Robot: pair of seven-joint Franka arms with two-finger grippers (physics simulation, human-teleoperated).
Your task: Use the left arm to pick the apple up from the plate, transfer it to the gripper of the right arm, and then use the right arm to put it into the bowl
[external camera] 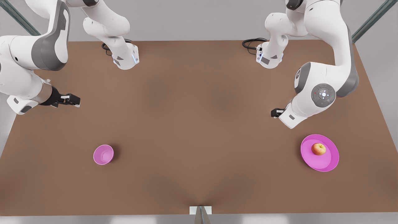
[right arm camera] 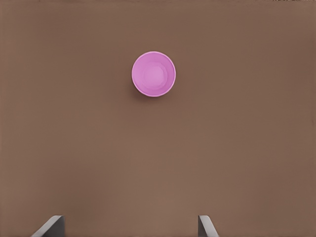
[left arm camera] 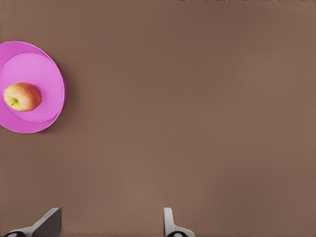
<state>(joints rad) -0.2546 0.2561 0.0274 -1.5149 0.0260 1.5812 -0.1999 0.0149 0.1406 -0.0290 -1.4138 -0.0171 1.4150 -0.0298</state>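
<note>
So your left pincer (left arm camera: 111,222) hangs spread and empty above the counter (external camera: 199,124), near the plate (external camera: 329,163) holding the apple (external camera: 318,149), while the right pincer (right arm camera: 131,224), also spread, waits short of the bowl (external camera: 103,154).

A flat brown matte table (external camera: 192,124) spreads across the front view, grey floor beyond its edges. Two coiled black cables (external camera: 252,43) lie at its far edge. A small white bracket with a grey post (external camera: 200,211) sits at the near edge, and slanted grey-green metal struts (external camera: 371,20) cross the upper corners
</note>
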